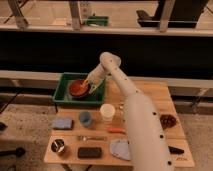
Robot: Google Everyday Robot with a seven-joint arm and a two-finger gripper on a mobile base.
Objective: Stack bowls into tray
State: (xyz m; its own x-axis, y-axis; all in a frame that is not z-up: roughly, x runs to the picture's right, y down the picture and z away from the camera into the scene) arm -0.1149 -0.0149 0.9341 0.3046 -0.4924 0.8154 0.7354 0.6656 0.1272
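A green tray (64, 95) stands at the back left of the wooden table. Inside it lies a red-brown bowl (77, 88), seemingly resting in a darker bowl beneath it. My white arm reaches from the lower right across the table to the tray. My gripper (90, 81) is over the tray's right half, right at the bowl's right rim. No other bowl shows outside the tray.
On the table (155, 95) are a white cup (107, 113), a small blue cup (85, 118), a blue cloth (62, 123), a metal cup (58, 146), a black case (89, 152), an orange item (116, 130), a fork (90, 137), a pine cone (168, 120).
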